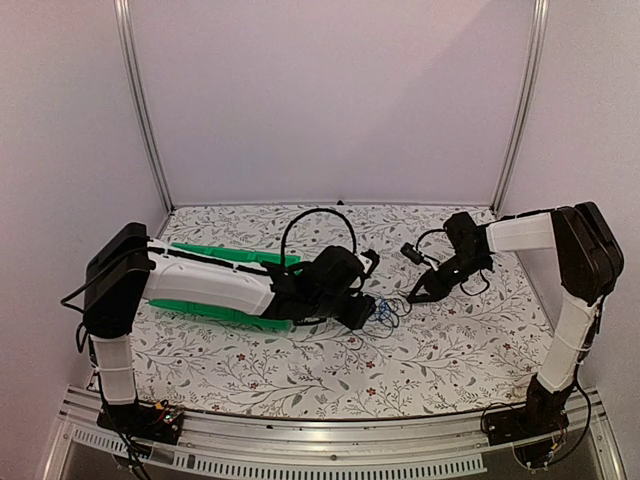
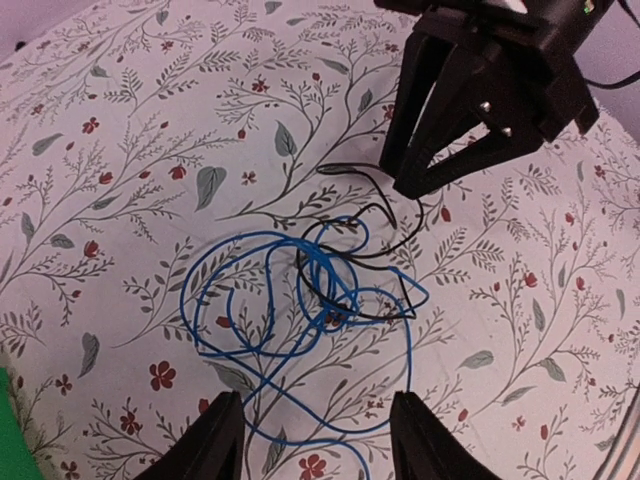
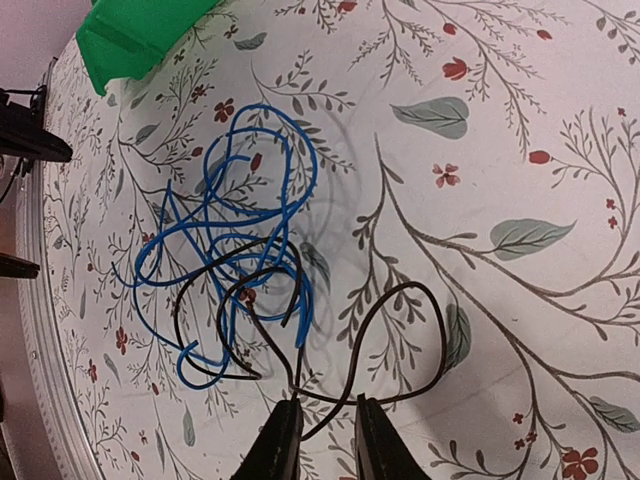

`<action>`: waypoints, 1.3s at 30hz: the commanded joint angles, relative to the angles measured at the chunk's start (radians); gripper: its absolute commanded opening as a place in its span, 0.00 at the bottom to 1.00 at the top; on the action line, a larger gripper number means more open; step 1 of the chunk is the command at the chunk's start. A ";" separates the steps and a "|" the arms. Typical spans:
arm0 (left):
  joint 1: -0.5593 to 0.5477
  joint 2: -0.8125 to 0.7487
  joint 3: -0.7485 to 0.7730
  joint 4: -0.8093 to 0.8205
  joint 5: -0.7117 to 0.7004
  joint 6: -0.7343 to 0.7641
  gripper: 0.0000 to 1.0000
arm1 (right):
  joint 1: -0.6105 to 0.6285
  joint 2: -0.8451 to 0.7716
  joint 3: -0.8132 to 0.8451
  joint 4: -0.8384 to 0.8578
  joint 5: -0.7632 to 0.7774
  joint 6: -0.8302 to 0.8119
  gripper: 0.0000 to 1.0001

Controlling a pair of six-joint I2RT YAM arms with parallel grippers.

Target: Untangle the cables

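Untangling, opening step. The cables (image 2: pixel 325 285) are lying as one loose snarl of blue and black wire near the middle of the flowered worktop (image 1: pixel 300 370), just right of the green bin (image 1: pixel 215 255).

The left gripper (image 2: pixel 315 400) is hanging over the near side of the snarl with its jaws partly open and holding nothing. The right gripper (image 3: pixel 322 405) is reaching in from the opposite side. Its jaws are standing narrowly apart and straddling the tail of a black wire (image 3: pixel 403 286), with the gap between them looking wider than the wire.

The step in hand is judged to be securing that black strand. The next move is likely calling for a firm pinch and a slow draw to the right, with the left jaws pinning the blue loops so that the whole knot is not dragged along.

Bare worktop is lying open to the right of the snarl and beyond it. The bin is crowding the left side, and the two grippers are sitting near each other, leaving little room between them.
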 commanded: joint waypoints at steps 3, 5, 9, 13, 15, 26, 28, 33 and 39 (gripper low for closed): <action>0.002 0.081 0.108 0.070 -0.019 -0.008 0.51 | 0.003 0.016 0.032 -0.016 -0.057 0.033 0.21; 0.009 0.108 0.143 0.070 -0.019 -0.013 0.51 | 0.003 0.020 0.033 -0.015 -0.056 0.037 0.22; 0.024 0.135 0.169 0.129 -0.017 -0.034 0.51 | 0.002 0.033 0.039 -0.022 -0.059 0.039 0.08; 0.040 0.140 0.151 0.186 0.012 -0.044 0.51 | 0.003 -0.013 0.039 -0.020 -0.052 0.033 0.00; 0.044 0.151 0.151 0.206 0.015 -0.048 0.51 | 0.003 -0.055 0.027 -0.013 -0.059 0.027 0.00; 0.052 0.234 0.207 0.241 0.041 -0.053 0.51 | 0.003 -0.182 -0.009 -0.020 -0.156 0.013 0.00; 0.054 0.240 0.209 0.253 0.040 -0.056 0.51 | 0.002 -0.182 -0.007 -0.030 -0.179 0.002 0.00; 0.065 0.244 0.204 0.304 0.047 -0.084 0.51 | 0.003 -0.189 -0.008 -0.048 -0.214 -0.021 0.00; 0.074 0.229 0.159 0.414 0.035 -0.073 0.52 | 0.003 -0.202 -0.013 -0.055 -0.219 -0.030 0.00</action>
